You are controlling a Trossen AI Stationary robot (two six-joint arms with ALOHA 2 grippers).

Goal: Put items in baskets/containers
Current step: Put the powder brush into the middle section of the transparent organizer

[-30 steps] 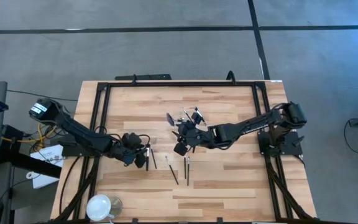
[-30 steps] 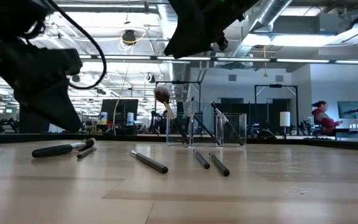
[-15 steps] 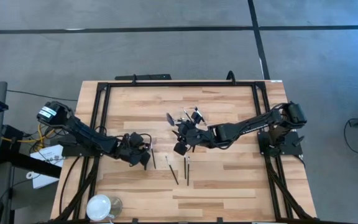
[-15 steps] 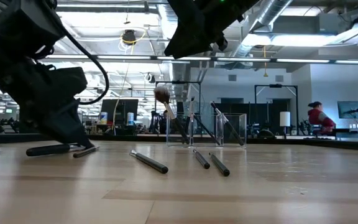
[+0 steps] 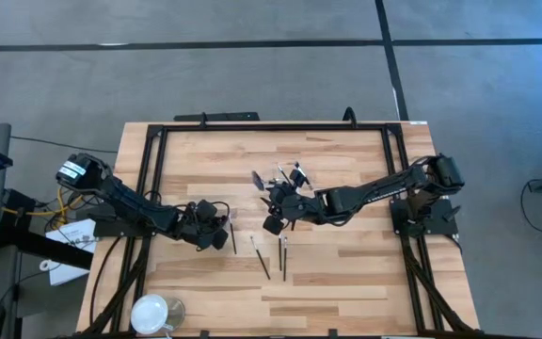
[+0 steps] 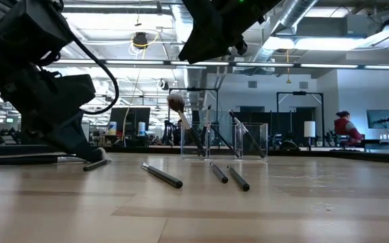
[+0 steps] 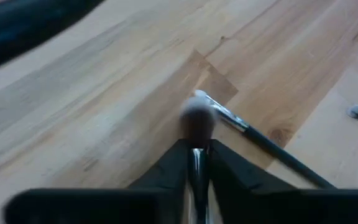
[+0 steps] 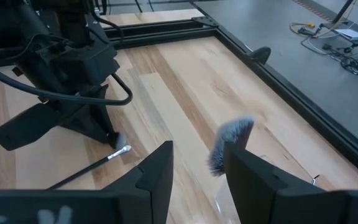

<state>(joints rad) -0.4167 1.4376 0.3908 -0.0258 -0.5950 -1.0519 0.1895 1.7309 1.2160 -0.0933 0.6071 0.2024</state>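
Floor [image 5: 252,66]: grey concrete, crossed by dark tape lines. Ceiling [image 6: 329,34]: exposed silver ducts with long strip lights. Far room: desks with monitors [image 6: 128,118], glass partitions, 1 seated person [image 6: 346,126] in red at right. Table [image 5: 346,282]: light wood planks, black frame along its edges.

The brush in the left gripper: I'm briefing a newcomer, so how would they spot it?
On the left half of the wooden table, the left gripper is down at the surface. The brush is pinched between its fingers, fluffy tip forward. The loose brushes beside it lie ungripped.
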